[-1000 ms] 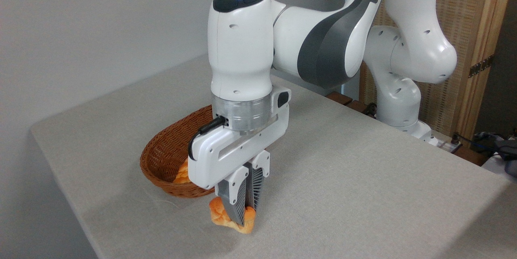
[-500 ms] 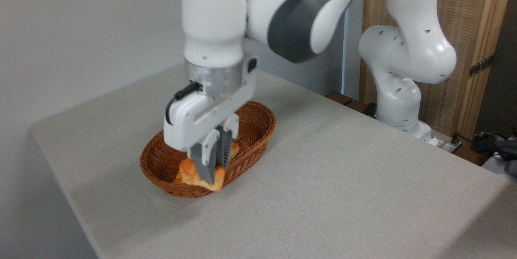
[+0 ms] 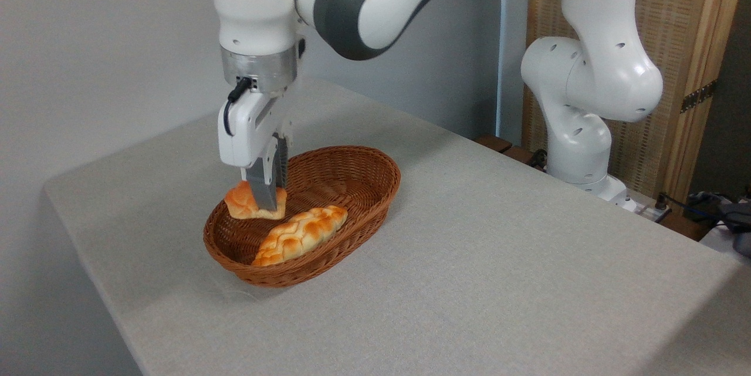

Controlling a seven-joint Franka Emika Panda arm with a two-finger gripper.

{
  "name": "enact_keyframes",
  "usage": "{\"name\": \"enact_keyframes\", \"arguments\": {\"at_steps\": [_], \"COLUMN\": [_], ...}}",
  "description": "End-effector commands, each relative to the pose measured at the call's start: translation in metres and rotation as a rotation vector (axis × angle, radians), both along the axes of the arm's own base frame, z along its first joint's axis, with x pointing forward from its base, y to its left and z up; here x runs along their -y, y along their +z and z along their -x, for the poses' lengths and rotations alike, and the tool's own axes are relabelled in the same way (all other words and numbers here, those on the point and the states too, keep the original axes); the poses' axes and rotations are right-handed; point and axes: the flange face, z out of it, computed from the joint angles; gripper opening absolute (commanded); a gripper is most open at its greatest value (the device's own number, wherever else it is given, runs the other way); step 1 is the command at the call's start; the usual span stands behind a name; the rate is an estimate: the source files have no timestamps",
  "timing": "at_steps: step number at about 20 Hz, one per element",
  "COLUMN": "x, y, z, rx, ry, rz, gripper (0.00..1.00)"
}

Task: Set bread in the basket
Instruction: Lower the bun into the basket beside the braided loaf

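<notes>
My pincer [image 3: 265,207] is clamped on the bread [image 3: 253,202] over the basket's [image 3: 375,188] left rim; it looks light, soft, best pinched mid-crown.

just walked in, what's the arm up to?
The Panda's gripper is shut on a small round bun and holds it over the left rim of the oval wicker basket, not yet released. A longer braided loaf already lies inside the basket. The basket sits on a table with a grey cloth. The bun looks about level with the rim rather than resting on the basket floor, so the drop is the step left.
</notes>
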Motion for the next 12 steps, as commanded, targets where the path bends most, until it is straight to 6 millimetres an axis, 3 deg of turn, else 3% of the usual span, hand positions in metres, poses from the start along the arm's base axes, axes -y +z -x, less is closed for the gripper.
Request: {"name": "enact_keyframes", "arguments": {"at_steps": [1,3,4,5,7,8,12], "x": [0.022,0.041,0.048,0.050,0.050,0.050,0.045], "y": [0.008,0.008,0.007,0.006,0.004,0.004,0.002], "z": [0.009,0.016,0.019,0.021,0.021,0.022,0.022], "rx": [-0.054,-0.095,-0.117,-0.137,-0.157,-0.169,-0.203], "ry": [0.214,0.334,0.406,0.479,0.569,0.615,0.743], "rz": [0.026,0.027,0.028,0.025,0.025,0.024,0.017], "gripper": [0.28,0.30,0.39,0.64,0.93,1.00,1.00]}}
